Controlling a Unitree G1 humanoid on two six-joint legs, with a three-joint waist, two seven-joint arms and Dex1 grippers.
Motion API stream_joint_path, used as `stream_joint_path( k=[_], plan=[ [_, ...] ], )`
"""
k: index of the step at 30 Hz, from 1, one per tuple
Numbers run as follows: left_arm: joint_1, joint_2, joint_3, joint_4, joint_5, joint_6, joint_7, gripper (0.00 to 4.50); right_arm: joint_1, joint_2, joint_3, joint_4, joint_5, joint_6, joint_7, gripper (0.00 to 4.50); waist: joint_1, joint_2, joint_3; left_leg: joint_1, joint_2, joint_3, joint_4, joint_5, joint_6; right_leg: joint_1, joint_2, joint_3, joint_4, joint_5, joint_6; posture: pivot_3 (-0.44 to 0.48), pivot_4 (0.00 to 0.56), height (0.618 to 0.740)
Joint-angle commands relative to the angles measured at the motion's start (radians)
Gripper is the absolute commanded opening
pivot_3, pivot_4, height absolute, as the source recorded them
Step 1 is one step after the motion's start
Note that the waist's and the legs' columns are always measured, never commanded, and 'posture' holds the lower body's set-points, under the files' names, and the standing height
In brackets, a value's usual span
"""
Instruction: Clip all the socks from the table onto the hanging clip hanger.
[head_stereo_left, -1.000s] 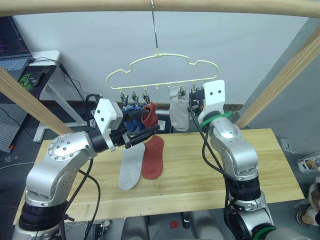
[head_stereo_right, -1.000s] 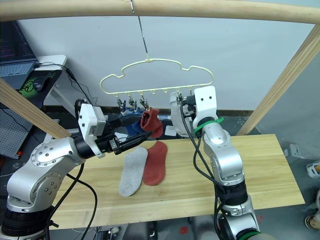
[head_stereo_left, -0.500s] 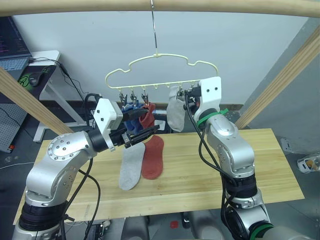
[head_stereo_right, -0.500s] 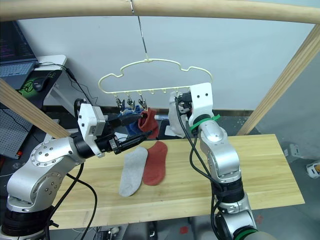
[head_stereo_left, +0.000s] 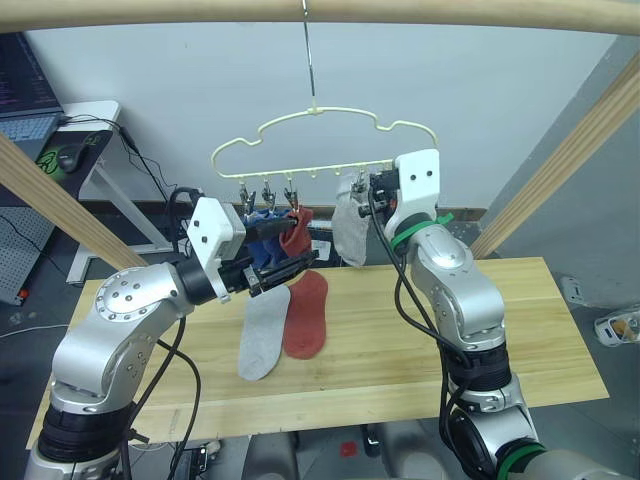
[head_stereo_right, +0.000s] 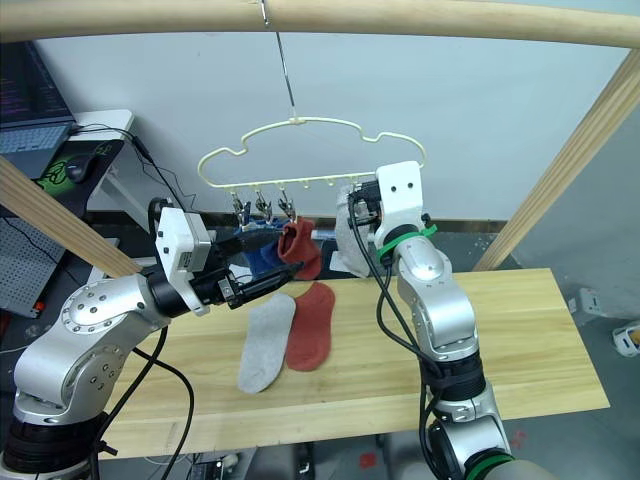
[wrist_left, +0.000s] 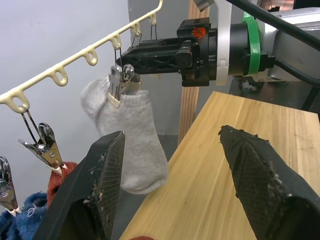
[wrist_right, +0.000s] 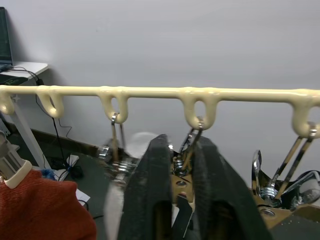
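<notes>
Right gripper (head_stereo_left: 368, 190) nudged toward 9 o'clock, closing on empty clip (wrist_left: 121, 80) beside grey sock (wrist_left: 135, 136); our left gripper (wrist_left: 170, 195) spread; two socks (head_stereo_left: 286, 320) left on table (head_stereo_left: 400, 350).

No lettering, label, brand or number can be read anywhere in these views. The laptop screen (head_stereo_left: 22, 72) at the far left carries lines of text (too small to make out).

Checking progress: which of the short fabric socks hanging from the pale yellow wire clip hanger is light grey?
The light grey sock beside the right gripper; the others hanging are red and blue.
</notes>
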Motion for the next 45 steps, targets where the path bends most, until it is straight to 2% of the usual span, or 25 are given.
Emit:
stream_joint_path(
  k=[1, 7, 11, 19, 27, 35, 45],
  plan=[
    [0.004, 0.001, 0.013, -0.017, -0.001, -0.011, 0.000, 3.25, -0.013, 0.002, -0.012, -0.037, 0.000, -0.027, -0.008, 0.03, 0.000, 0.000, 0.000, 0.000, 0.000, 0.000, 0.000, 0.000, 0.000, 0.000, 0.000, 0.000, 0.000, 0.000, 0.000, -0.112, 0.262, 0.740],
    [0.031, 0.003, 0.023, -0.003, 0.017, 0.019, 0.047, 3.25, -0.006, -0.017, -0.016, -0.062, -0.003, -0.010, -0.003, 0.03, -0.001, 0.000, 0.000, 0.000, 0.000, 0.000, 0.000, 0.000, 0.000, 0.000, 0.000, 0.000, 0.000, 0.000, 0.000, -0.118, 0.263, 0.740],
    [0.075, 0.005, 0.013, 0.025, 0.100, 0.015, 0.111, 3.25, -0.014, -0.055, -0.015, -0.085, -0.014, 0.016, 0.007, 0.03, -0.001, 0.000, 0.000, 0.000, 0.000, 0.000, 0.000, 0.000, 0.000, 0.000, 0.000, 0.000, 0.000, 0.000, 0.000, -0.126, 0.268, 0.740],
    [0.176, -0.067, -0.025, 0.046, 0.252, 0.047, 0.284, 3.25, -0.046, -0.121, 0.002, -0.126, -0.027, 0.075, 0.024, 0.03, -0.003, 0.001, 0.001, 0.000, 0.000, 0.000, 0.000, 0.000, 0.000, 0.000, 0.000, 0.001, 0.000, 0.000, 0.000, -0.156, 0.287, 0.740],
    [0.161, -0.194, -0.030, 0.188, 0.342, 0.158, 0.467, 3.25, -0.076, -0.134, -0.001, -0.163, -0.014, 0.142, 0.037, 0.03, -0.004, 0.002, 0.024, 0.001, 0.000, 0.000, 0.000, 0.000, 0.000, 0.000, 0.000, 0.001, 0.000, 0.000, 0.000, -0.170, 0.332, 0.740],
    [0.112, -0.342, -0.045, 0.292, 0.359, 0.254, 0.569, 3.25, -0.082, -0.146, -0.002, -0.194, 0.002, 0.197, 0.062, 0.03, -0.002, 0.003, 0.057, -0.001, 0.000, -0.001, 0.000, 0.000, 0.000, -0.001, -0.001, 0.001, 0.000, 0.001, -0.003, -0.176, 0.378, 0.740],
    [0.091, -0.466, -0.033, 0.383, 0.405, 0.275, 0.685, 3.25, -0.082, -0.142, 0.009, -0.208, 0.004, 0.217, 0.081, 0.03, -0.003, 0.005, 0.070, 0.000, 0.000, -0.001, -0.001, 0.000, 0.000, 0.000, -0.002, 0.001, 0.000, -0.001, 0.001, -0.186, 0.381, 0.740]
  ],
)
